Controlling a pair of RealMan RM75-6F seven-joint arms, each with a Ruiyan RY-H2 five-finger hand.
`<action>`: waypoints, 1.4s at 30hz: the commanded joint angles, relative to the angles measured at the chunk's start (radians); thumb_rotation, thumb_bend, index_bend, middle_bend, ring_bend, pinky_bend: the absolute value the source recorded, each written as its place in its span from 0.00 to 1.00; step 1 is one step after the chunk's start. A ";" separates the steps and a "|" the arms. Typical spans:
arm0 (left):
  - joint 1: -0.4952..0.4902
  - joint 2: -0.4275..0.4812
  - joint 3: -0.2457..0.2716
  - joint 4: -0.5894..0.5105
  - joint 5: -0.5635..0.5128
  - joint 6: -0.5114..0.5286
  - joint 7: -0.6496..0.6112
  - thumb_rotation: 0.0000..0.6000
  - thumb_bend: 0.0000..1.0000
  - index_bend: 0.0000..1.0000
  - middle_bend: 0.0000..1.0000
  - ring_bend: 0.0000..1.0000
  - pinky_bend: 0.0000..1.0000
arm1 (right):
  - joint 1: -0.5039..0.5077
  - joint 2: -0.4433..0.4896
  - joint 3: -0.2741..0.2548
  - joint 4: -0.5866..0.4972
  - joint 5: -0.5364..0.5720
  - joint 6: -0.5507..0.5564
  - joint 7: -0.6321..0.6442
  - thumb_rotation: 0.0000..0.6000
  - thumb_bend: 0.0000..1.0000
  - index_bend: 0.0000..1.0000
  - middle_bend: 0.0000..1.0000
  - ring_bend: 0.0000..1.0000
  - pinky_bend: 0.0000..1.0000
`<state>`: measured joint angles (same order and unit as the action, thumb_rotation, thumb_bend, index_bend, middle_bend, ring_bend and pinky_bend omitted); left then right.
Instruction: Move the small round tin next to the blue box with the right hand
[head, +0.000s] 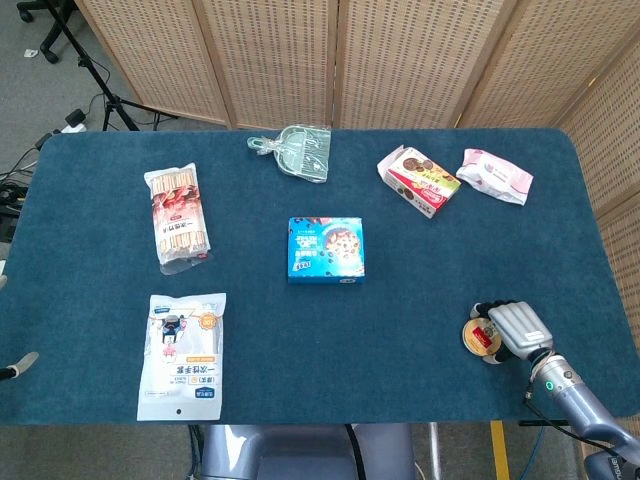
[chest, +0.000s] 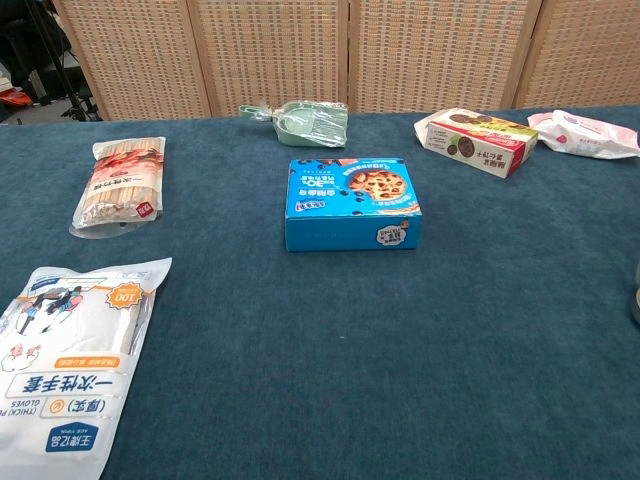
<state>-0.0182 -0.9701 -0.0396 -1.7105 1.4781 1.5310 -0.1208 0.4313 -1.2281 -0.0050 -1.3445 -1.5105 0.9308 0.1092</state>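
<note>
The small round tin (head: 474, 338), orange-brown on top, sits on the blue cloth near the front right of the table. My right hand (head: 512, 330) is right beside it, with fingers curled over its far rim and the thumb at its near side, gripping it. The blue box (head: 325, 249) lies flat at the table's centre, well to the left of and beyond the tin; the chest view shows the blue box (chest: 350, 205) too. At the left edge only a fingertip of my left hand (head: 16, 368) shows. The chest view shows neither the tin nor the right hand clearly.
A chopstick pack (head: 178, 216) and a white glove bag (head: 183, 352) lie on the left. A bagged green scoop (head: 298, 152) sits at the back centre. A cookie box (head: 418, 180) and a pink packet (head: 494, 175) lie at the back right.
</note>
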 joint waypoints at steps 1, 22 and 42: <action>-0.001 0.000 0.000 0.001 -0.002 -0.002 0.000 1.00 0.00 0.00 0.00 0.00 0.00 | -0.001 -0.002 0.003 -0.002 -0.025 0.033 0.042 1.00 0.20 0.49 0.47 0.38 0.37; -0.049 -0.019 -0.028 -0.015 -0.085 -0.093 0.080 1.00 0.00 0.00 0.00 0.00 0.00 | 0.384 -0.212 0.266 0.217 0.489 -0.319 -0.249 1.00 0.23 0.49 0.47 0.38 0.37; -0.091 -0.033 -0.054 -0.017 -0.178 -0.168 0.135 1.00 0.00 0.00 0.00 0.00 0.00 | 0.528 -0.363 0.248 0.398 0.748 -0.415 -0.390 1.00 0.22 0.49 0.47 0.38 0.37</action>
<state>-0.1088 -1.0030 -0.0929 -1.7283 1.3007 1.3636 0.0134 0.9560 -1.5877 0.2430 -0.9412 -0.7656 0.5122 -0.2817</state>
